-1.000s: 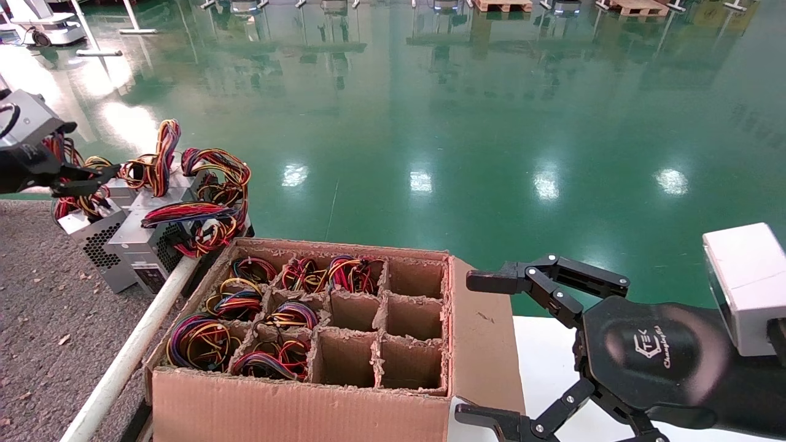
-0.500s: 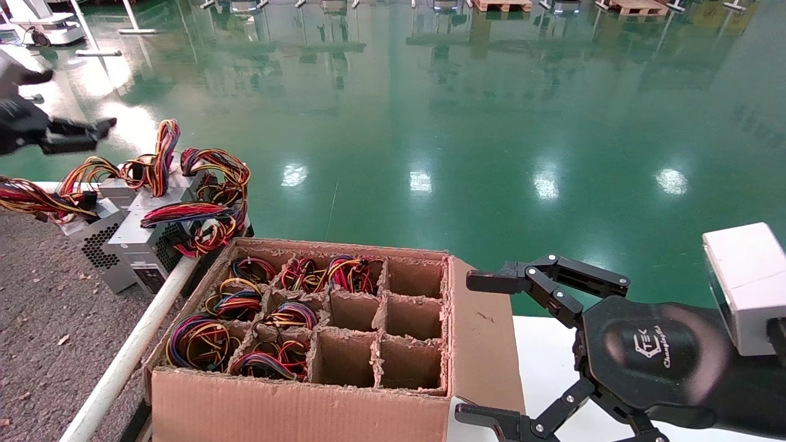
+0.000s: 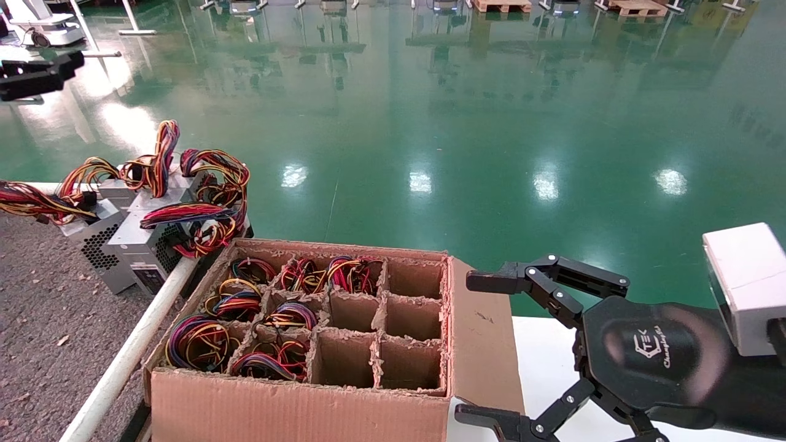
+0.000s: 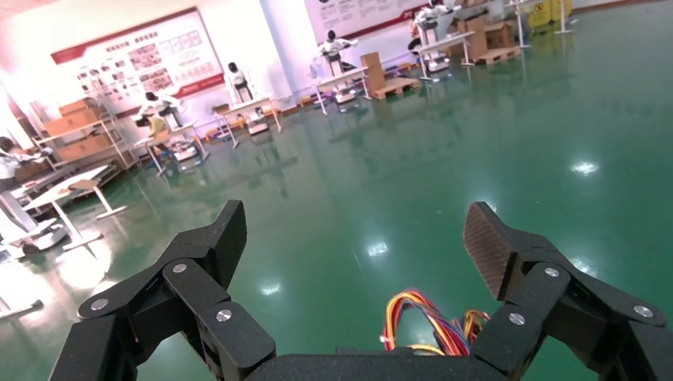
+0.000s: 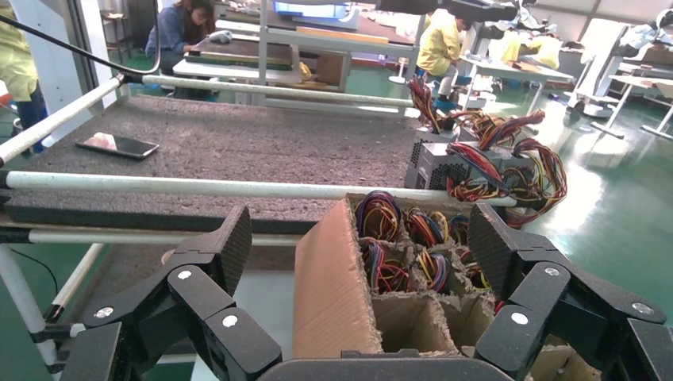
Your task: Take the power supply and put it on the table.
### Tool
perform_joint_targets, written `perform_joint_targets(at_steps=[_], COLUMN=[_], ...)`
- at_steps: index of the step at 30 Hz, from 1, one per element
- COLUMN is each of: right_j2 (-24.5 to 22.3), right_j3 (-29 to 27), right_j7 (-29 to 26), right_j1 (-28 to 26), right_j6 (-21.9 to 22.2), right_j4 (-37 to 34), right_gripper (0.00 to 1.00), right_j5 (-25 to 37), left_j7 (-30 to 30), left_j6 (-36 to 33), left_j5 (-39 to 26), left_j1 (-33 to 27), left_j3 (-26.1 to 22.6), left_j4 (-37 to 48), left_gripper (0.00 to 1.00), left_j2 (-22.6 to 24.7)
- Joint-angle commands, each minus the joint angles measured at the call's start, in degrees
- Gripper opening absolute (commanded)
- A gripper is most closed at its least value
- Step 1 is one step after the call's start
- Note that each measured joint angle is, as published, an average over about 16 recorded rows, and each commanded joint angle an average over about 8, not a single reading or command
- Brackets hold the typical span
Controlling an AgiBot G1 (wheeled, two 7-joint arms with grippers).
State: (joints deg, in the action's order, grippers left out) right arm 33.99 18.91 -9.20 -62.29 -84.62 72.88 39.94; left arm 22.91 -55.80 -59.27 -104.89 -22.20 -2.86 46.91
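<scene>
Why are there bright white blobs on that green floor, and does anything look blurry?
In the head view, the white blobs on the green floor are glare from overhead lights, mirrored along with furniture. There the left gripper, at the top left, looks slightly smeared. In the left wrist view, the far hall is washed out and soft.

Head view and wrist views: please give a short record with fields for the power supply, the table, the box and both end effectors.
power supply: on the table, wires trailing left, not held
table: rough grey top, white rail at its edge
cardboard box: divided cells, several hold wire bundles, right cells hollow
left end effector: open, raised over the green floor
right end effector: open, beside the box
</scene>
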Motion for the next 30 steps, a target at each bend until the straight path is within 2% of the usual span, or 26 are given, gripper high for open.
perform_joint_targets(at_steps=[1, 30], right_j2=[0.0, 0.0], right_j3=[0.0, 0.0], right_j7=[0.0, 0.0], right_j1=[0.0, 0.0], right_j6=[0.0, 0.0], right_j4=[0.0, 0.0], right_gripper=[1.00, 1.00], right_j5=[0.0, 0.0], left_j7=[-0.7, -17.4], left_j6=[-1.1, -15.7], left_j5=[0.5, 9.1], left_j1=[0.3, 22.1], left_j3=[0.2, 3.3], left_j4=[-0.7, -36.3], left_gripper=[1.00, 1.00], left_j2=[-0.3, -6.2])
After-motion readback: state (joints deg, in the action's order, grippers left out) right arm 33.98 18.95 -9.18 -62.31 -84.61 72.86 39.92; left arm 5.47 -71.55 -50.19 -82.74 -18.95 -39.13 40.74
